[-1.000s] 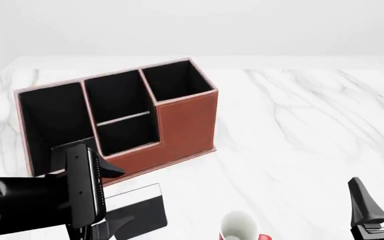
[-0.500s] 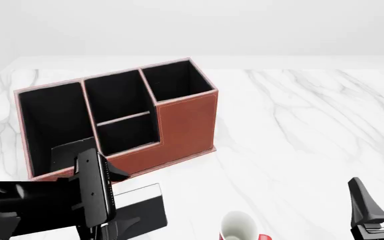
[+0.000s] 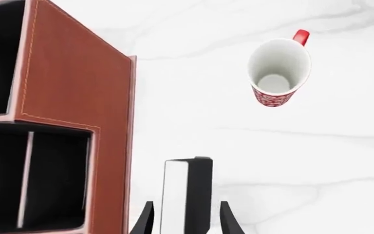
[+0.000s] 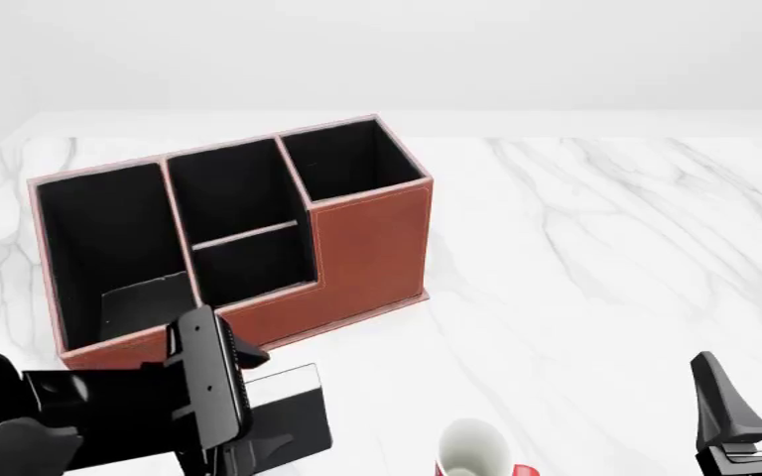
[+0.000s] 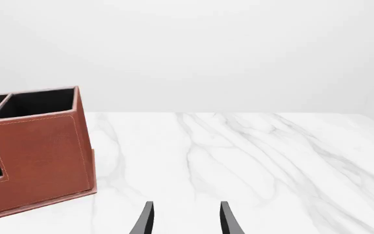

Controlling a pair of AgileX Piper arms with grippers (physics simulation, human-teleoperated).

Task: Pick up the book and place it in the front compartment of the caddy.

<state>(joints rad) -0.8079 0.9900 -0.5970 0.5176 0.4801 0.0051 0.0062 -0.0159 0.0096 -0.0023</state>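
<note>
Grasp step: left pincer (image 3: 181, 222) open above book (image 3: 185, 195), right pincer (image 5: 183, 219) apart; next, grip and lift over caddy (image 4: 368, 243) front wall.

We list: book (image 4: 282, 412) lower left of front view, partly behind left arm (image 4: 103, 421), mug (image 4: 476, 451) cut by bottom edge, right gripper (image 4: 752, 416) cropped at lower right corner, caddy (image 3: 57, 122) clipped at left wrist view's left edge.
</note>
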